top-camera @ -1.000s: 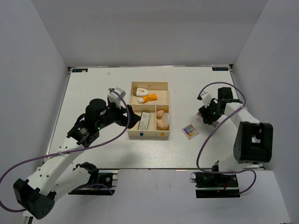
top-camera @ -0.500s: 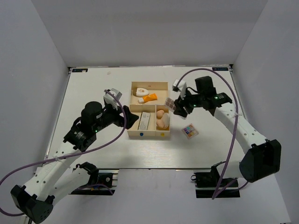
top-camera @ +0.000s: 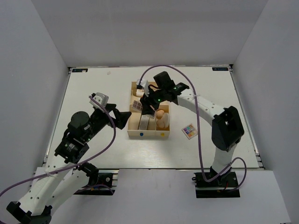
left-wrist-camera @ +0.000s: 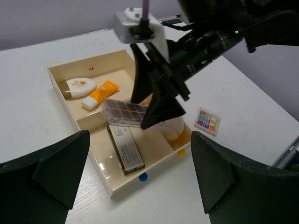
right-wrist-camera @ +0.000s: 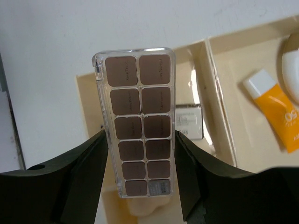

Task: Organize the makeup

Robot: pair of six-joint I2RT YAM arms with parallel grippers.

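Note:
My right gripper is shut on a clear palette of brown shades and holds it in the air over the left front compartment of the wooden box; the palette also shows in the left wrist view. A grey-labelled flat palette lies in that compartment. The orange tube and white teardrop piece lie in the back compartment. Beige sponges fill the right front compartment. A multicoloured palette lies on the table right of the box. My left gripper is open and empty, left of the box.
The box has a blue dot and a yellow dot on its front wall. The right arm reaches across the box from the right. White walls enclose the table on three sides.
My right gripper has carried the brown palette leftwards from the table's right side to above the box's left front compartment. My left arm has drawn back to the left.

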